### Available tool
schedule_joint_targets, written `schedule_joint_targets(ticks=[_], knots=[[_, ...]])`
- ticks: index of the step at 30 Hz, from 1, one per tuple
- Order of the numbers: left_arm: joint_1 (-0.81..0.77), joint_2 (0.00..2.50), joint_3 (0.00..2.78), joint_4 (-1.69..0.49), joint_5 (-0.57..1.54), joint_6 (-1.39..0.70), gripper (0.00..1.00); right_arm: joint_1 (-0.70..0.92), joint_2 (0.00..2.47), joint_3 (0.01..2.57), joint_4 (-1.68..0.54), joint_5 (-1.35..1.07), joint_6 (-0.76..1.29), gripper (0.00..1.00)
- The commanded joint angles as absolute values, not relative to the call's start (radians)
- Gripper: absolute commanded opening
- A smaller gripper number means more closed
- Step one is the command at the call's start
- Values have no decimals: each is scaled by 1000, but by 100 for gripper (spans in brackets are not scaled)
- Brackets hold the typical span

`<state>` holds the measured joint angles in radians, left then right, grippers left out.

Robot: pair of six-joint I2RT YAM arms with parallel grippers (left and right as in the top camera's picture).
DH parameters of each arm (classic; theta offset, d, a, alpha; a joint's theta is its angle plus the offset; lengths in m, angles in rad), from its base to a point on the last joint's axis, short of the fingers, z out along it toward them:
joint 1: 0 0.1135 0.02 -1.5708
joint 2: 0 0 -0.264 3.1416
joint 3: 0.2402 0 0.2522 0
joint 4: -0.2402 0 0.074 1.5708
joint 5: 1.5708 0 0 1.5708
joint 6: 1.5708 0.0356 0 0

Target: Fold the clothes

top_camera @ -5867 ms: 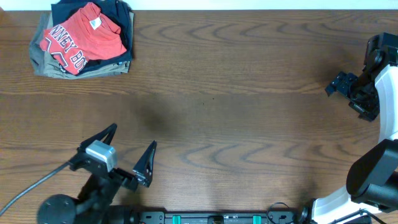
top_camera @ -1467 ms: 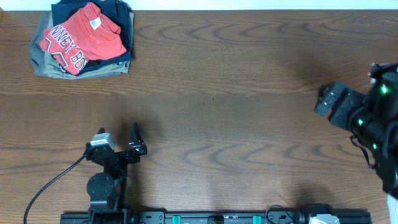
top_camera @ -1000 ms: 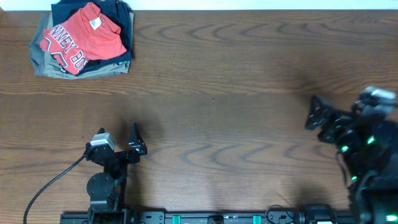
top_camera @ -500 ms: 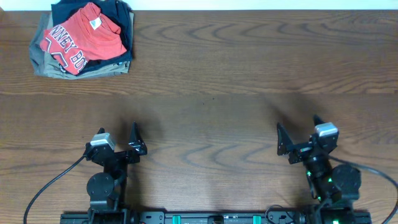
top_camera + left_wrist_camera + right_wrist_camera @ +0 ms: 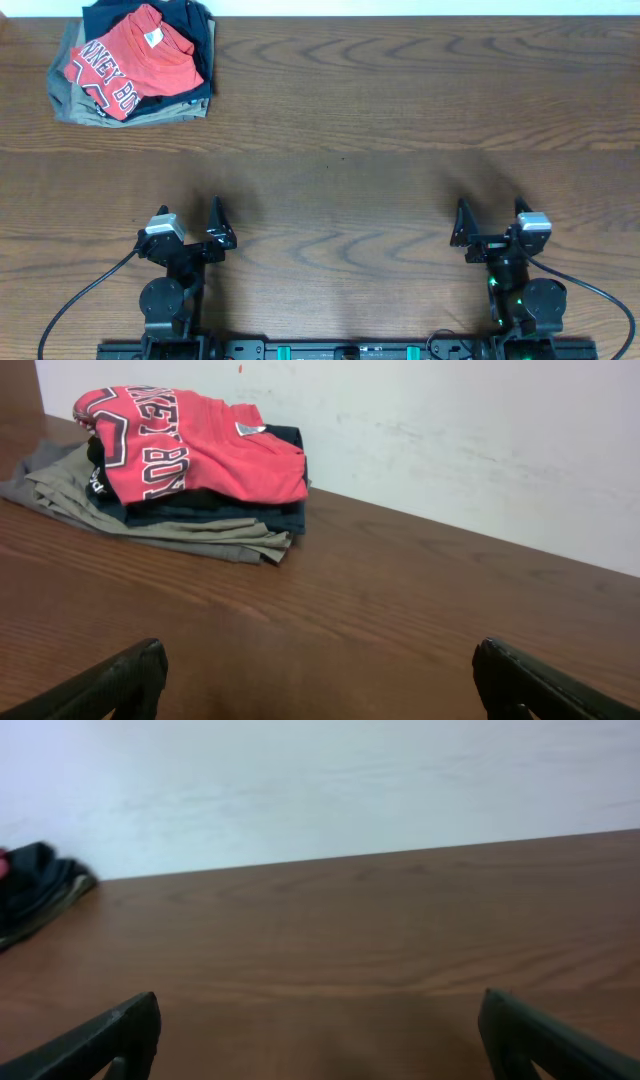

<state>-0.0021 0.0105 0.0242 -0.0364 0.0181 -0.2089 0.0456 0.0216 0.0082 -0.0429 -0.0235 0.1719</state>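
Near edge of wooden table [image 5: 350, 130]: both arms parked side by side, wrists low, pointing toward the far side. Left gripper [image 5: 192, 220] fingers spread wide, nothing between them; in the left wrist view only the two dark fingertips [image 5: 125, 680] show at the bottom corners, bare wood between. Right gripper [image 5: 489, 222] likewise spread apart, empty, tips at the frame corners in the right wrist view. A black cable [image 5: 80, 290] loops from the left arm toward the near-left edge; another runs off the right arm. Mid table is plain wood grain. Far-left corner: coral-red T-shirt [image 5: 135, 62], loosely bunched, white-outlined navy block lettering face up, small white tag showing, lying on top of a stack of folded garments: navy garment [image 5: 200, 25] and black garment [image 5: 110, 485] under it, khaki garment [image 5: 75, 105] at the bottom, spilling out to the left. Shirt well apart from both grippers. White wall [image 5: 480, 440] behind the table's far edge.
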Motion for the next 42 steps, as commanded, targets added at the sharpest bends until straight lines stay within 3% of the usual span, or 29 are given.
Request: schedule_joint_targets(ticks=[1, 42], knots=[[-5, 4, 4, -72, -9, -199, 98, 53, 5, 5, -72, 64, 191, 99], [-5, 4, 4, -72, -9, -199, 98, 53, 5, 5, -72, 29, 186, 99]])
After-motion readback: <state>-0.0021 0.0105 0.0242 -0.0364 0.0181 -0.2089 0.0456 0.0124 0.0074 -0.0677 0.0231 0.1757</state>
